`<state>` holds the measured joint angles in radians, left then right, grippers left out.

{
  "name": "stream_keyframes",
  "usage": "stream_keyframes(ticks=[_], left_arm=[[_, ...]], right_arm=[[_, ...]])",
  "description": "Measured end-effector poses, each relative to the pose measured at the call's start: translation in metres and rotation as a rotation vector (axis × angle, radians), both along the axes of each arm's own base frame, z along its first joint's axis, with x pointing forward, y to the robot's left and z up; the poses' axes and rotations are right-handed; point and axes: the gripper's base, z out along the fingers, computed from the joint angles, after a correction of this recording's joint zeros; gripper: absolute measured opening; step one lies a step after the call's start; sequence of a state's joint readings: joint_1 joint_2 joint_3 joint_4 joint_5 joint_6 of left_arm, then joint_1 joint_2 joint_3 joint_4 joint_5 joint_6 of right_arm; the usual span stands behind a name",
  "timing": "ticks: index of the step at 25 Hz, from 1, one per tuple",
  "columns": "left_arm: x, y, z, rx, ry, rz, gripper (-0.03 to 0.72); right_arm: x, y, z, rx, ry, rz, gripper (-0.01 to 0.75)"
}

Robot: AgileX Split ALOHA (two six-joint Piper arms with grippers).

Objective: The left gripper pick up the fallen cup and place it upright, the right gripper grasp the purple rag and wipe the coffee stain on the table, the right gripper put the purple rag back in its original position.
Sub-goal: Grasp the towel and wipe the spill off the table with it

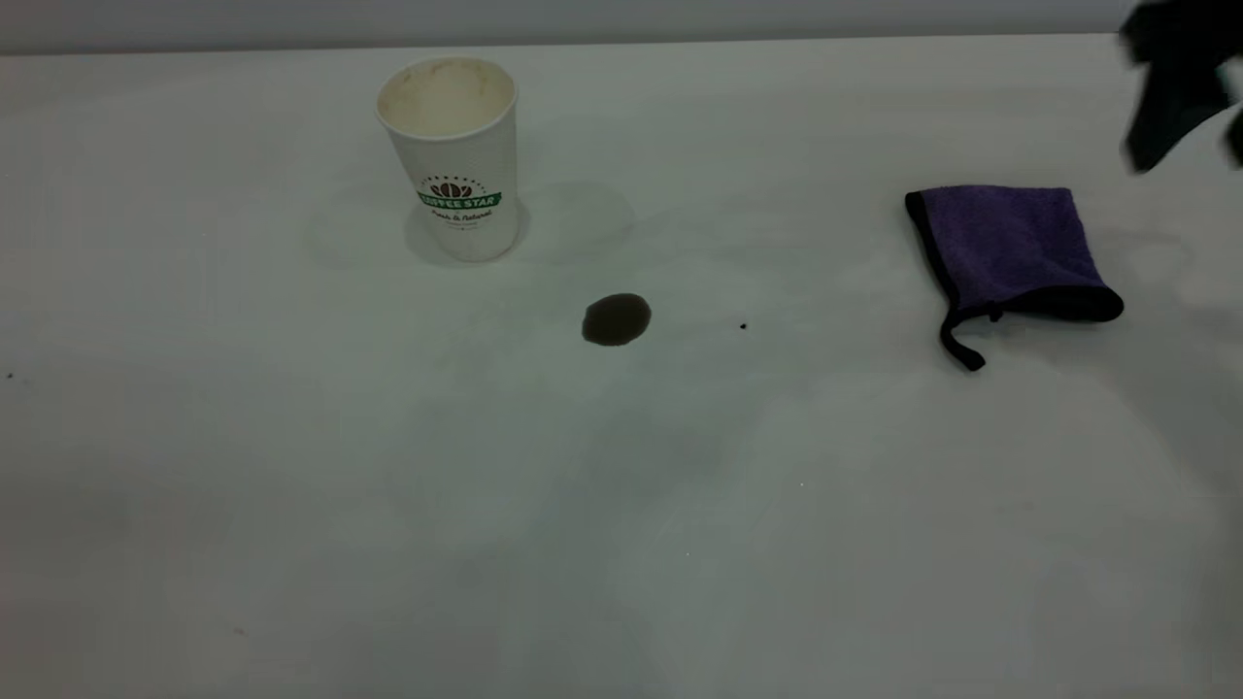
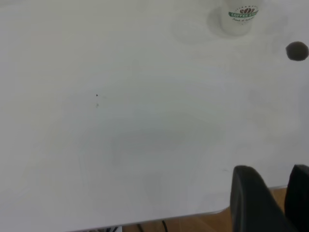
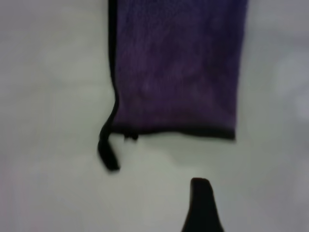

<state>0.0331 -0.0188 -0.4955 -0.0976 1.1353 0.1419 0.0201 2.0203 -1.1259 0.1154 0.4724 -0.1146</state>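
Note:
The cup (image 1: 454, 155) stands upright on the table (image 1: 291, 466) at the far left-centre, mouth up; the left wrist view shows its base (image 2: 243, 17). The coffee stain (image 1: 616, 318) lies in front of it, toward the right, and also shows in the left wrist view (image 2: 296, 51). The purple rag (image 1: 1005, 250) lies flat at the right, its black loop strap toward the front. My right gripper (image 1: 1190, 160) hovers open and empty just behind and to the right of the rag (image 3: 176, 67); one of its fingers (image 3: 200, 203) shows. My left gripper (image 2: 271, 169) is open and empty over the table's edge, far from the cup.
A tiny black speck (image 1: 743, 326) lies to the right of the stain. The table's edge and wooden floor (image 2: 193, 223) show beside the left gripper.

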Motion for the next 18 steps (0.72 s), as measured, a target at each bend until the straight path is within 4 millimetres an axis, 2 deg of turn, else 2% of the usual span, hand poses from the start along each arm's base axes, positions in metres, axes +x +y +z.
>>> stream_keyframes(ticks=[4, 7, 13, 18], left_arm=[[0.000, 0.000, 0.000, 0.000, 0.000, 0.000, 0.241], [0.000, 0.000, 0.000, 0.000, 0.000, 0.000, 0.241], [0.000, 0.000, 0.000, 0.000, 0.000, 0.000, 0.241], [0.000, 0.000, 0.000, 0.000, 0.000, 0.000, 0.241]], right_arm=[[0.034, 0.009, -0.040, -0.005, 0.060, 0.049, 0.610], [0.053, 0.014, -0.059, -0.009, 0.070, 0.082, 0.611], [0.070, 0.016, -0.074, -0.017, 0.058, 0.117, 0.611], [0.074, 0.020, -0.091, -0.021, 0.072, 0.137, 0.603]])
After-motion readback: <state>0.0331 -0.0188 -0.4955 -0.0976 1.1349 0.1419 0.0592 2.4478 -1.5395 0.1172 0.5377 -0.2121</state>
